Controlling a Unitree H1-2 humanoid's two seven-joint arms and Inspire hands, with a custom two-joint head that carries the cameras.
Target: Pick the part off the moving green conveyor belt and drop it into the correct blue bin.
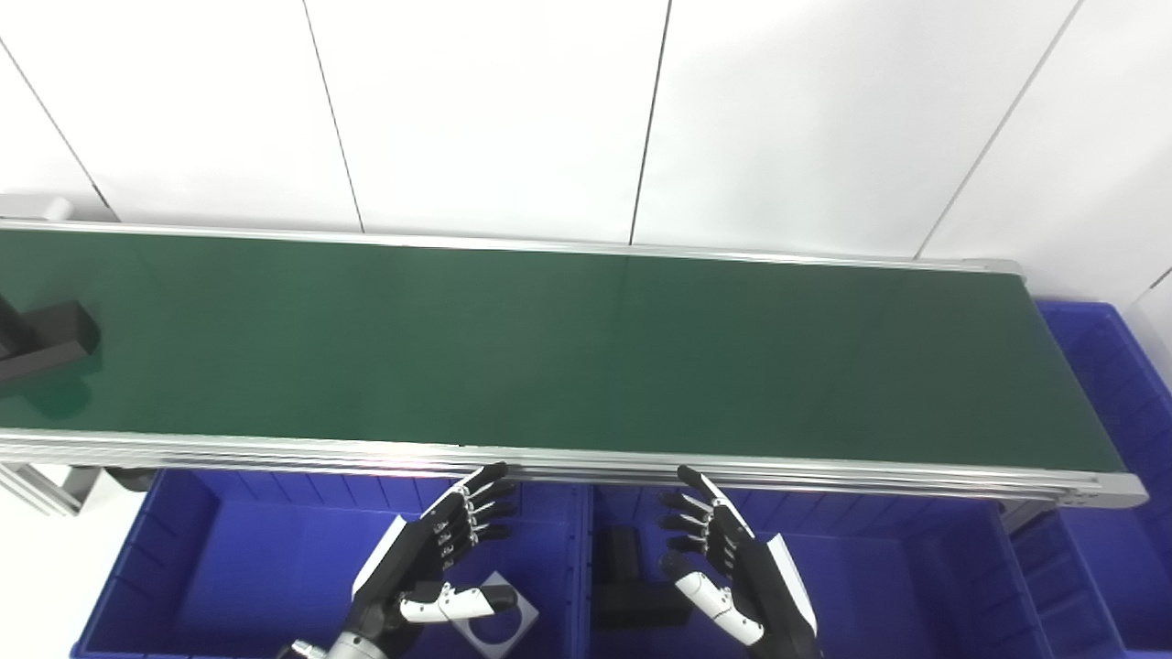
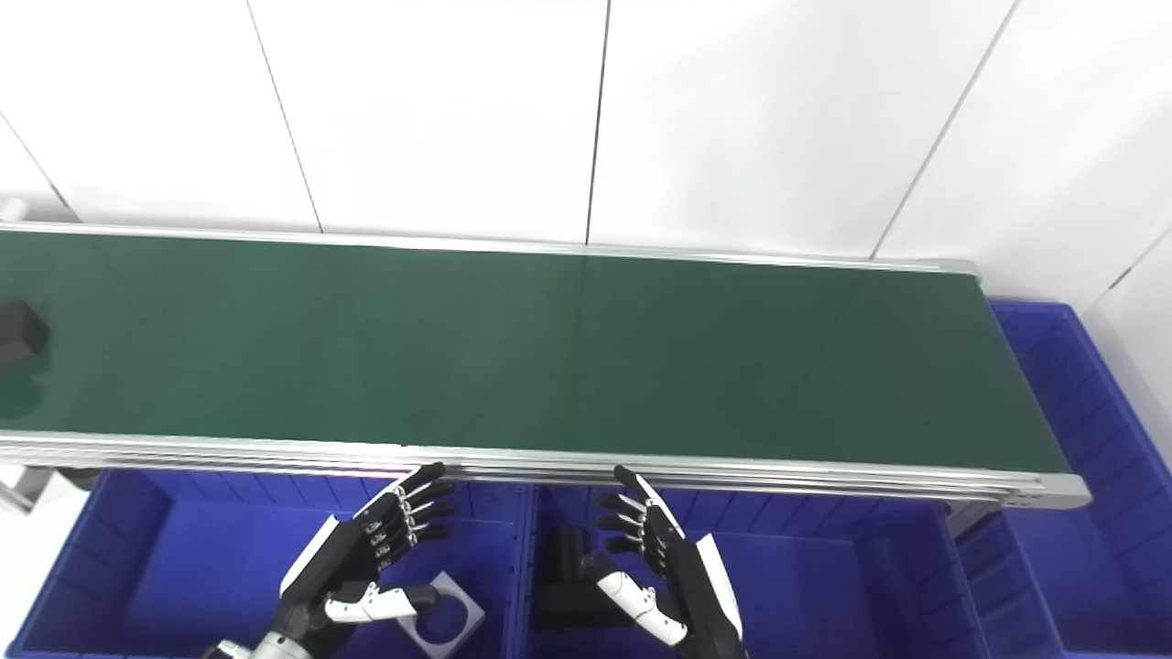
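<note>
The green belt (image 1: 586, 348) spans the middle of the frame, nearly bare. Along the bottom edge sit two blue bins: the left bin (image 1: 229, 540) already holds a grey square plate with a round hole (image 1: 499, 622), the right bin (image 1: 879, 558) a black part (image 1: 632, 577). A new black part (image 1: 46, 343) rides in at the far left, not yet picked. Both hands, left (image 1: 439, 549) and right (image 1: 723, 567), hover at lower centre, fingers spread, holding nothing. I judge the pick and drop remain.
</note>
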